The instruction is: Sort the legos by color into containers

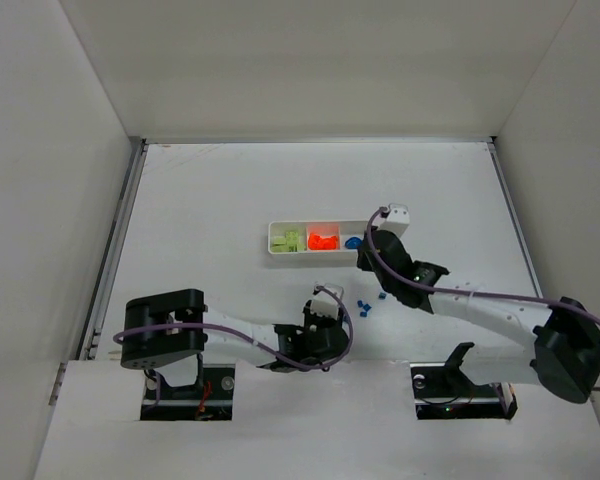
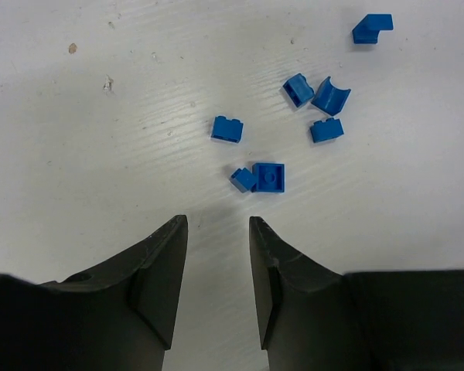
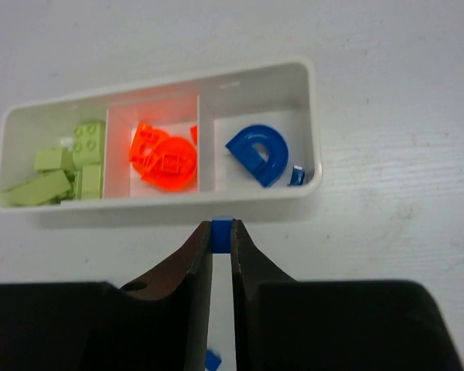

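The small blue brick shows only its top end. The rest is covered by the right hand, whose fingers are pressed onto it from both sides. It hangs just on the near side of the white tray, in front of the divider between the middle and right compartments. Below it, between the same fingers, a scrap of another blue piece shows on the worktop, too cut off to make out.

In the top view this hand covers the tray's right end, so that compartment is only partly hidden there.

The left compartment holds lime green bricks, which overlap so much that they are hard to count. The middle one holds orange pieces heaped together. The right one holds a blue arch piece and a smaller blue bit, half hidden by the near wall.

Well apart from the tray, seven loose blue bricks lie scattered on the worktop. Two of them touch. The left hand hovers just short of that pair, its fingers spread with nothing between them.
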